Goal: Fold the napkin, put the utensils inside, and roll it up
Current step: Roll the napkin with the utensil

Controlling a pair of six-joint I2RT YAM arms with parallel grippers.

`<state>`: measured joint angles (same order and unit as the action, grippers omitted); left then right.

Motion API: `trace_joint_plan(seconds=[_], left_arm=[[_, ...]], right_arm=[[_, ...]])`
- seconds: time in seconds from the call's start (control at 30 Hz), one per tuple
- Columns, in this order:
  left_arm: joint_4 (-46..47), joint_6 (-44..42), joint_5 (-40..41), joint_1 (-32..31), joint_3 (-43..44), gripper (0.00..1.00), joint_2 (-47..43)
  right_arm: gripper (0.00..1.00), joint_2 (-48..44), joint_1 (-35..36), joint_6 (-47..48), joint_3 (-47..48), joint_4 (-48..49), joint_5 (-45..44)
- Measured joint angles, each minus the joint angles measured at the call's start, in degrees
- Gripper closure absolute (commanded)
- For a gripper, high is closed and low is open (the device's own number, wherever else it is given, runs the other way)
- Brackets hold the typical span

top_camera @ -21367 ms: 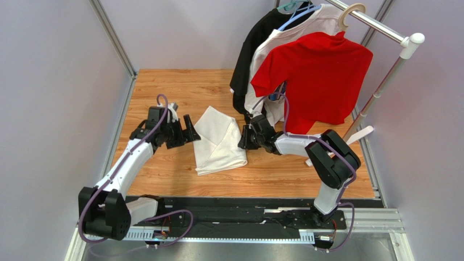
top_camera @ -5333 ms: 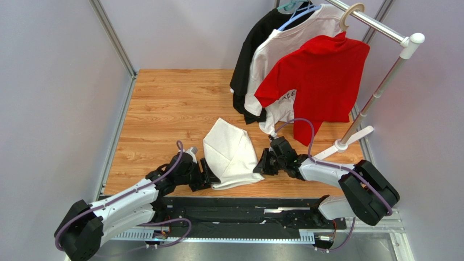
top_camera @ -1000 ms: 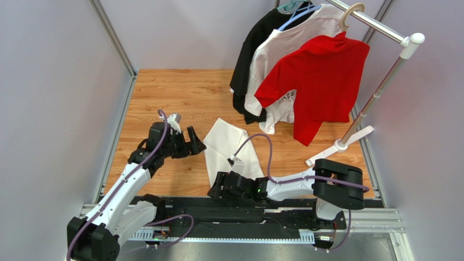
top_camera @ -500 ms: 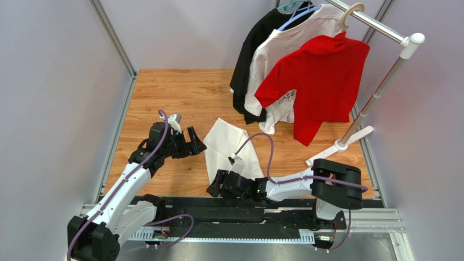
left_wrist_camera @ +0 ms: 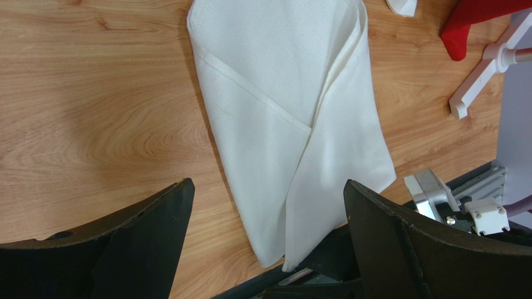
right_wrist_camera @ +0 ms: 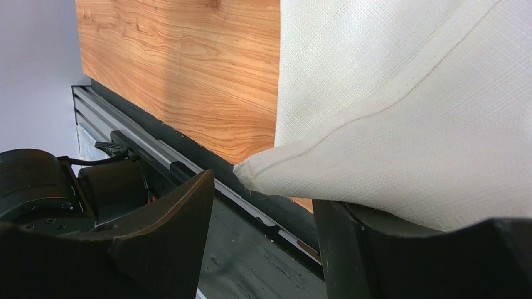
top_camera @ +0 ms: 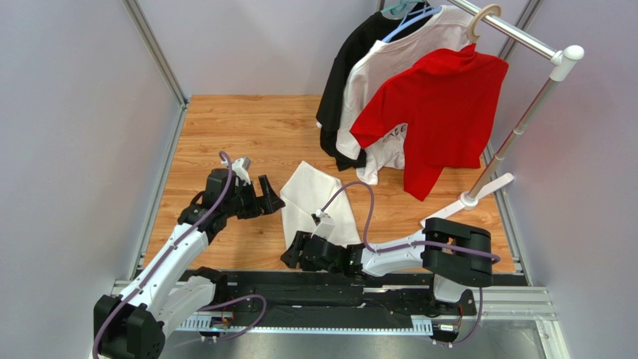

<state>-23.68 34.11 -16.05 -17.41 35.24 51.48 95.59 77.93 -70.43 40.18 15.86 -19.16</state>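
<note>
napkin [top_camera: 318, 203]: folded to a narrow wedge, near corner jutting past worktop [top_camera: 225, 134] near edge | right gripper [top_camera: 293, 253]: jaws parted around that corner, 0 pinched, probably low to catch the overhang | left gripper [top_camera: 269, 196]: spread wide, empty, hovering beside napkin's left edge, likely clearing room

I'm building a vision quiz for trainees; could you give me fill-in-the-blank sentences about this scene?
The napkin lies folded on the ___ table.
The left tool has its jaws ___.
The right tool sits at the napkin's corner by the table's ___ edge.
The frontmost hanging shirt is ___.
Missing: wooden; open; near; red.
</note>
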Motion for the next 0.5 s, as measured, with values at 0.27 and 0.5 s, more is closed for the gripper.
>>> trace_joint_plan(seconds=[0.27, 0.5], left_arm=[[0.4, 0.0, -0.1, 0.0, -0.3, 0.01, -0.1], [0.2, 0.0, 0.1, 0.0, -0.9, 0.01, -0.1]], right_arm=[[0.39, -0.6, 1.6, 5.1, 2.4, -1.5, -0.2], [0.39, -12.5, 6.7, 14.8, 1.9, -7.5, 2.2]])
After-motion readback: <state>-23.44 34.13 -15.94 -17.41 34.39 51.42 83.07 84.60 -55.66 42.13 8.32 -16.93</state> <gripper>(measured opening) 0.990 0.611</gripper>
